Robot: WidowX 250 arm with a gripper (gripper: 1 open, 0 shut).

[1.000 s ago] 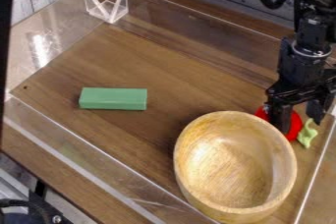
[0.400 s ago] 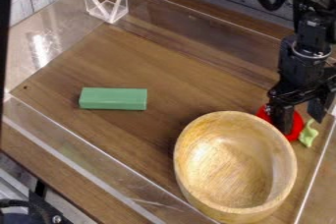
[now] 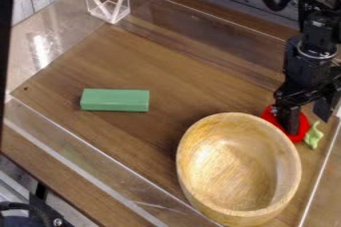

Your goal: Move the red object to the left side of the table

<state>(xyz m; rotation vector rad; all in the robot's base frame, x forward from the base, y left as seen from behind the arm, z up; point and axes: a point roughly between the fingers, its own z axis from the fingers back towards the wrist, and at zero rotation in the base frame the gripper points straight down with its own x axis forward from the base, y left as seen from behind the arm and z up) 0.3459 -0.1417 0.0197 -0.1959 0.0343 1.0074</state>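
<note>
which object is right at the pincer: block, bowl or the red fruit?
The red fruit, between the open pincer fingers at the right edge; bowl sits beside, green block far left.

No readable text, labels, brands, numbers or signs anywhere in view.

You see the red object (image 3: 296,123), a small bright-red toy fruit with a light-green leafy part, sitting low on the brown wood-grain table (image 3: 173,62) at its right edge, just beyond the wooden bowl's rim.
</note>
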